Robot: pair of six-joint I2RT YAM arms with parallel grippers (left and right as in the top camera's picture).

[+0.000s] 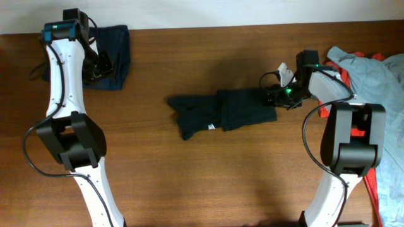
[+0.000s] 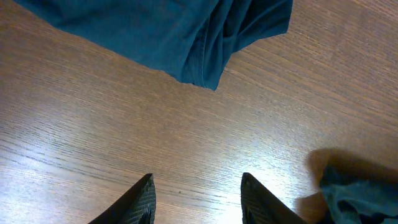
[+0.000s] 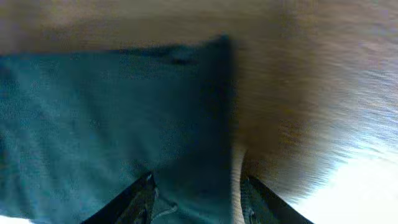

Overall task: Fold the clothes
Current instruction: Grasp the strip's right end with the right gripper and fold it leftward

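Holding my left gripper [image 2: 197, 178] partly open with nothing in it above the table [image 2: 124, 137] near the navy cloth [image 2: 174, 31], I see the black shirt [image 1: 221, 112] lying mid-table, its right edge under my right gripper [image 3: 196, 180], partly open too.

I find nothing I can read in any of my views. The only sign is a small white mark [image 1: 211, 127] on the black T-shirt [image 1: 243, 110], just below the middle of the overhead frame near the cloth's lower edge. It is too small to tell letters from a logo.
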